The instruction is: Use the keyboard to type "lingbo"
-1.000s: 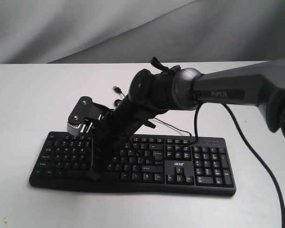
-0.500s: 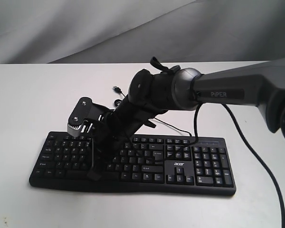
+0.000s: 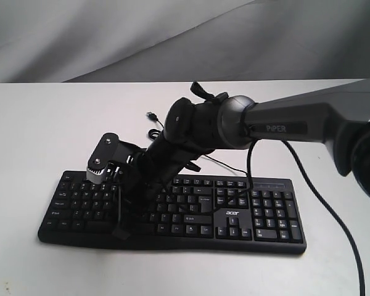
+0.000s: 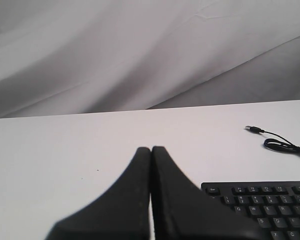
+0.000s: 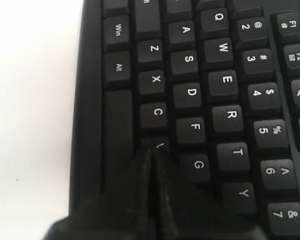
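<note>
The keyboard (image 3: pixel 259 216) lies flat on the white table (image 3: pixel 37 135), with its number pad at the end nearest the right arm's base. The right arm reaches over the keyboard from that end and hides the middle of the upper key rows in the exterior view. The right gripper (image 5: pixel 152 152) has its two fingers pressed together and holds nothing. Its tip is down on the V key, next to C and just beside the space bar. Whether the key is pushed down cannot be told. A black lead (image 3: pixel 308 179) from this arm hangs past the keyboard's number pad end.

The left gripper (image 4: pixel 151 150) is also closed tight and empty. It hangs over bare table off the keyboard's Esc corner. Behind the keyboard its thin cable (image 4: pixel 282 146) lies loose with the plug free. Grey cloth (image 3: pixel 111 37) hangs beyond the table.
</note>
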Robot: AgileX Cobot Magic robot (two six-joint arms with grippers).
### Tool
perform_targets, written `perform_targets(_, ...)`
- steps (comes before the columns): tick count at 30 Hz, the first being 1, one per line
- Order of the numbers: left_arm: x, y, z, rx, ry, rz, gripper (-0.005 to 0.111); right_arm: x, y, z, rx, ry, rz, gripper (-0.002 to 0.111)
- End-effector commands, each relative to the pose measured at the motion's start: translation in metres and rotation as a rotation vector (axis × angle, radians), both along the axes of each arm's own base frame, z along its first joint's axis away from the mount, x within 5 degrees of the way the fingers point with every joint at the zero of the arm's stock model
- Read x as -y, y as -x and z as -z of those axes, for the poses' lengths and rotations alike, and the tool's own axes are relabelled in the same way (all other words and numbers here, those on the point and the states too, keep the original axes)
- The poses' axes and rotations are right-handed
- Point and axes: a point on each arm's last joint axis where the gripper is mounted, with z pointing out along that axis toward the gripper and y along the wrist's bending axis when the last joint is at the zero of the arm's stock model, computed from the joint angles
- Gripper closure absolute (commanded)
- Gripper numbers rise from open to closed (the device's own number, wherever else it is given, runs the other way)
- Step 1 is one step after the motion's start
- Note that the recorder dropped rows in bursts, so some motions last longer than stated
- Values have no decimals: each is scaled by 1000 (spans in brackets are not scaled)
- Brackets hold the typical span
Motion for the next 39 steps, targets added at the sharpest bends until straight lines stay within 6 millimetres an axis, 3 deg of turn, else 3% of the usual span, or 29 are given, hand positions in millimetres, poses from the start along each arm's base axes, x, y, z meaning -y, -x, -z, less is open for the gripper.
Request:
perform_targets(1,0,0,1,6,1,6,106,2,2,7,-5,12,9,108)
perform_targets(4,0,0,1,6,1,6,106,3,1,6,4,20,4,108)
perform_targets(14,0,0,1,6,1,6,106,28,-19,-47,84,-38,75,108)
perform_targets(17,0,0,1,6,1,6,106,38,-25,-53,70,-40,87,108)
perform_targets(28,0,0,1,6,1,6,106,72,-26,-21,30,33,167,108)
perform_targets(39,0,0,1,6,1,6,106,68,-23,-21,13,1,176,108)
